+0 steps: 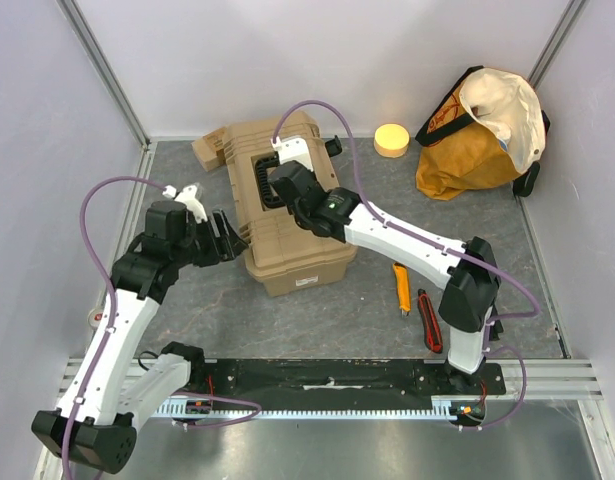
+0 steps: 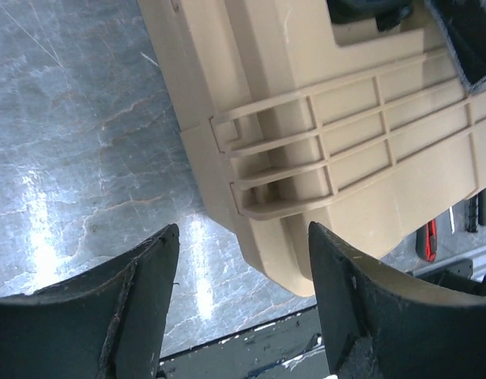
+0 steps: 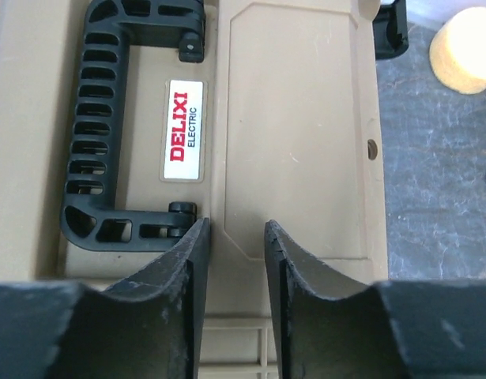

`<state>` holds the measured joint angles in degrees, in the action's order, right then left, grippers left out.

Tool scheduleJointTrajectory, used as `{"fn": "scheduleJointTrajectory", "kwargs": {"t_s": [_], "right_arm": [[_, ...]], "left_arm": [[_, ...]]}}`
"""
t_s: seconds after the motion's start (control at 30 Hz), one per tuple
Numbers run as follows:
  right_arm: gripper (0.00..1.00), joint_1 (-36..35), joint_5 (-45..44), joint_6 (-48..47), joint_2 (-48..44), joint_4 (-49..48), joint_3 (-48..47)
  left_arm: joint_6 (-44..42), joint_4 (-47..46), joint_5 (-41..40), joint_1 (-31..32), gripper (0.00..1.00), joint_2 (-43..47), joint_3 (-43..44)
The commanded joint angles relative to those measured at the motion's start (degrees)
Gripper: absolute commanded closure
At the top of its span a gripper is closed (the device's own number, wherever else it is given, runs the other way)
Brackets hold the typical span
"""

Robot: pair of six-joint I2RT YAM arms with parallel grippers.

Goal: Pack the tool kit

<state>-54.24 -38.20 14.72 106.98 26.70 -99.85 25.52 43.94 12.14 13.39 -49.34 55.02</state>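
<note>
The tool kit (image 1: 287, 215) is a tan hard-plastic box lying shut in the middle of the table, with a black handle (image 3: 92, 134) and a red-white label (image 3: 184, 130) on its lid. My right gripper (image 1: 277, 188) hovers over the lid beside the handle. In the right wrist view the right gripper (image 3: 237, 233) has its jaws a narrow gap apart, with only the lid's ridge showing between them. My left gripper (image 1: 232, 238) sits at the box's left side. In the left wrist view the left gripper (image 2: 243, 268) stands wide open and the kit's corner (image 2: 345, 158) lies just beyond the fingertips.
An orange-yellow cloth bag (image 1: 482, 130) slumps at the back right, with a round yellow disc (image 1: 391, 140) beside it. A small tan block (image 1: 209, 148) lies behind the kit's left corner. A yellow knife (image 1: 400, 288) and a red-black tool (image 1: 429, 320) lie right of the kit.
</note>
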Motion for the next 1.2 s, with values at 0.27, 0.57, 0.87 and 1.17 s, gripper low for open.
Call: {"fn": "scheduleJointTrajectory", "kwargs": {"t_s": [0.27, 0.57, 0.87, 1.17], "right_arm": [[0.41, 2.1, 8.8, 1.5, 3.6, 10.0, -17.0], [0.34, 4.0, 23.9, 4.2, 10.0, 4.2, -17.1], [0.34, 7.7, 36.1, 8.7, 16.2, 2.7, -19.6], [0.33, 10.5, 50.1, 9.3, 17.9, 0.9, -19.5]], "left_arm": [[3.4, 1.1, -8.7, 0.1, 0.09, 0.1, 14.2], [1.9, -1.1, -5.8, 0.2, 0.03, 0.5, 13.8], [0.3, -1.8, -5.3, 0.1, 0.03, 1.5, 12.0], [0.4, -4.0, -4.9, 0.0, 0.03, 0.8, 9.8]]}}
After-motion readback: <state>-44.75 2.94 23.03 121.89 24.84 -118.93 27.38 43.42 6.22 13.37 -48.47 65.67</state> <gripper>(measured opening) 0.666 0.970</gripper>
